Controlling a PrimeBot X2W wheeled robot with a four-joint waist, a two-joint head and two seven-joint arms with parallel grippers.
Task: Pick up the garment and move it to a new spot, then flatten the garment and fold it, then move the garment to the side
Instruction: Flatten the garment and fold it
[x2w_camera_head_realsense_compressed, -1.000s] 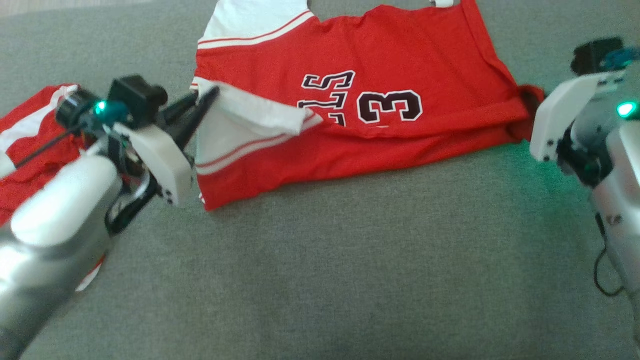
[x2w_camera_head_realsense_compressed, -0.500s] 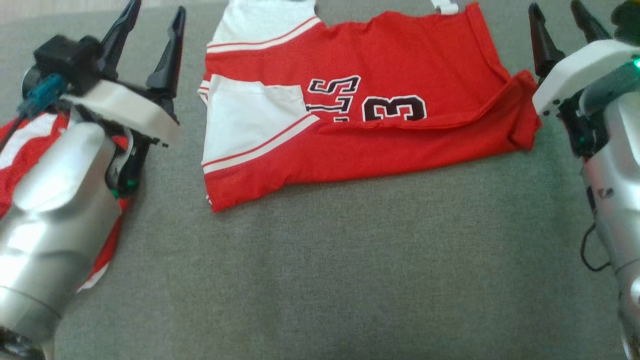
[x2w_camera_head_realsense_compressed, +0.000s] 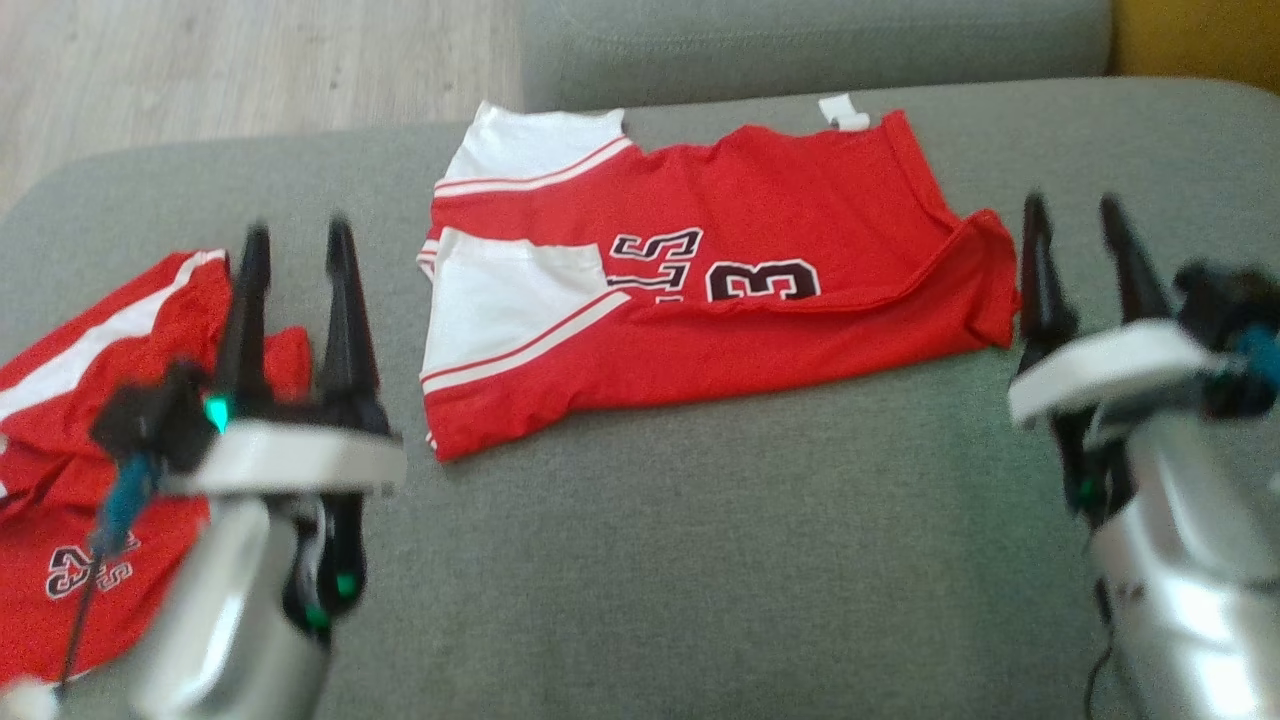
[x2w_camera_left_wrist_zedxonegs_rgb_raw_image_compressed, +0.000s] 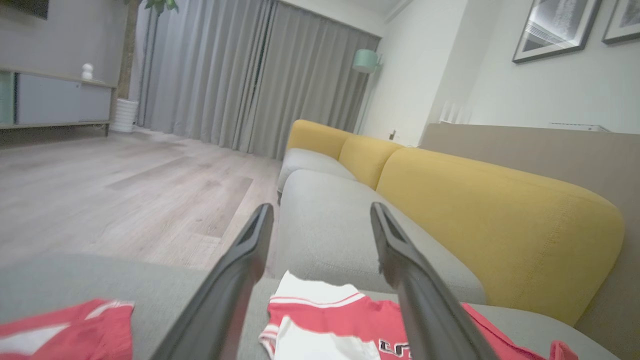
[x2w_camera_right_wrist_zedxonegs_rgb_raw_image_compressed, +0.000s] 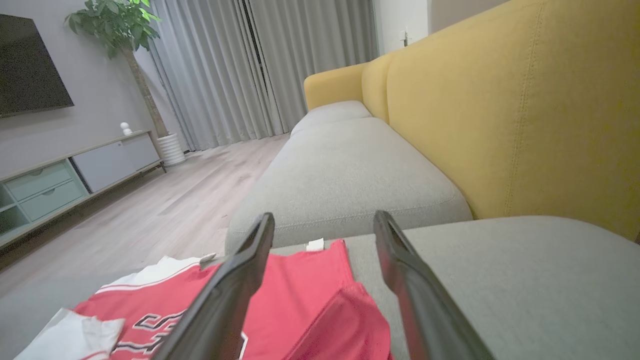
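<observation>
1. The red jersey (x2w_camera_head_realsense_compressed: 720, 330) is laid out on the grey sofa seat (x2w_camera_head_realsense_compressed: 700, 560), folded over once lengthwise. The white sleeve end is pointed at the left gripper (x2w_camera_head_realsense_compressed: 297, 232) and the hem end at the right gripper (x2w_camera_head_realsense_compressed: 1072, 203).
2. Both sets of jaws are spread wide, with nothing pinched. Each gripper is on the move, raised and off its end of the jersey, and no contact is made.
3. The fabric is judged to be light, thin and totally floppy, probably a bit slick too. No stiffness can be counted on, so sagging and sliding layers should be expected.
4. It's best grabbed at the two short ends, with both layers caught in one pinch near the front folded edge.
5. The curled-up corner at the hem end would need to be pinched through or smoothed.
6. The other red garment (x2w_camera_head_realsense_compressed: 50, 470) beside the left arm should be kept out of the grip.
</observation>
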